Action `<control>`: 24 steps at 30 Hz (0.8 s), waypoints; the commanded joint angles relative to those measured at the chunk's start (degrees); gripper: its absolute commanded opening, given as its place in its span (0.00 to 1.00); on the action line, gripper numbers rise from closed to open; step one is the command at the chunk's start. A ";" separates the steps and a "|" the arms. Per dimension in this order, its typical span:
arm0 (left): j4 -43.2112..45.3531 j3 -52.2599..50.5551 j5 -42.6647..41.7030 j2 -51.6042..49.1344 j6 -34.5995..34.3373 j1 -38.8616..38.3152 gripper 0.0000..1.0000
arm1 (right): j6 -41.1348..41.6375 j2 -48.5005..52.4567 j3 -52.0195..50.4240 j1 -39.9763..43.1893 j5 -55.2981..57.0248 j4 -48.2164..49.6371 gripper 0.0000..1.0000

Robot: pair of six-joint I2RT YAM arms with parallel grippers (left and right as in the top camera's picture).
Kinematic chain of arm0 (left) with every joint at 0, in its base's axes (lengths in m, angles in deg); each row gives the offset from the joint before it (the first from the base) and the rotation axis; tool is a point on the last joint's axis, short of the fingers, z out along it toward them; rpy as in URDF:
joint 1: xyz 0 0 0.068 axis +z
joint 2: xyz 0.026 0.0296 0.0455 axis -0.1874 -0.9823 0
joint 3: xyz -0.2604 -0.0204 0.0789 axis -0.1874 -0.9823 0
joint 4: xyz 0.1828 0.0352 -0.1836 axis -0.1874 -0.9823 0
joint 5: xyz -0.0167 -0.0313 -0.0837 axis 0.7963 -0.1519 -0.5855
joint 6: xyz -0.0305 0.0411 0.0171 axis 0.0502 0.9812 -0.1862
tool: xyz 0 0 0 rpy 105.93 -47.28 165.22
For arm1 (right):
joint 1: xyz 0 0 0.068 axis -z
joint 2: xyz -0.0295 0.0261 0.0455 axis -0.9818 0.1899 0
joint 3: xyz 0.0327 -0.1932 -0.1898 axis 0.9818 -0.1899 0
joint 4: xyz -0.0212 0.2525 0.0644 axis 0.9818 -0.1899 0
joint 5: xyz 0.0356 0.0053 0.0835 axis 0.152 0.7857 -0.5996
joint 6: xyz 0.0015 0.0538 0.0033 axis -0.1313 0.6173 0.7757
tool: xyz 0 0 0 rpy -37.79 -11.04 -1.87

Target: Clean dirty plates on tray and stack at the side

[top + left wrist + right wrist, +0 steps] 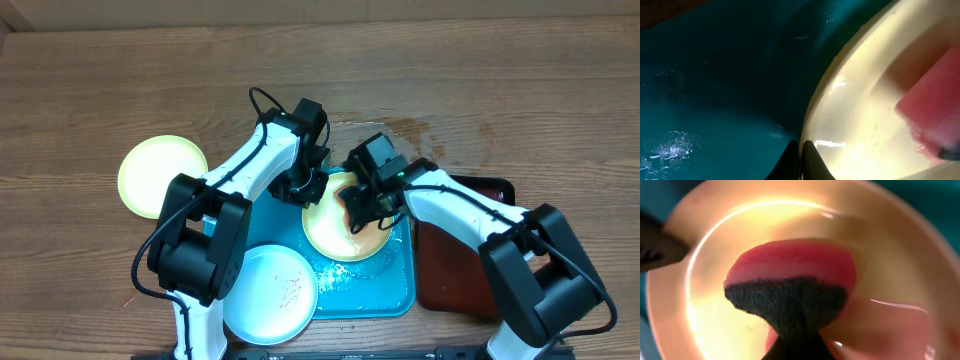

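Wood-grain table (pixel 520 90): large turquoise rectangular plastic tray (pixel 390 285) holding one round yellow-rimmed plastic plate (pixel 335 240). Left gripper (pixel 802 162) pressed together, apparently nipping that plate's rim. Right gripper (pixel 797 352) pinching a pink sponge (pixel 790 270) (dark scouring face) on the plate's centre.

Wooden table (pixel 100 80) — blue tray (pixel 385 295), red tray (pixel 445 270), plate (pixel 160 175)

Brown wood-grain table (pixel 530 90) fills overhead view; wet patch (pixel 405 127) near centre; bright even light.
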 commanded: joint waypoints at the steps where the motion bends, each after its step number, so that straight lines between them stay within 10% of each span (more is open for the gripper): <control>1: -0.13 -0.42 -1.01 -0.33 -0.02 -0.15 0.04 | 3.21 1.31 0.04 -1.49 0.55 0.90 0.04; 12: -0.37 -0.42 -0.96 -0.33 -0.79 -0.15 0.04 | 23.80 1.31 0.02 4.96 19.56 -7.02 0.04; 24: -0.02 -0.42 -0.96 -0.33 -1.09 -0.15 0.04 | 13.00 1.31 0.02 5.18 5.51 -21.05 0.04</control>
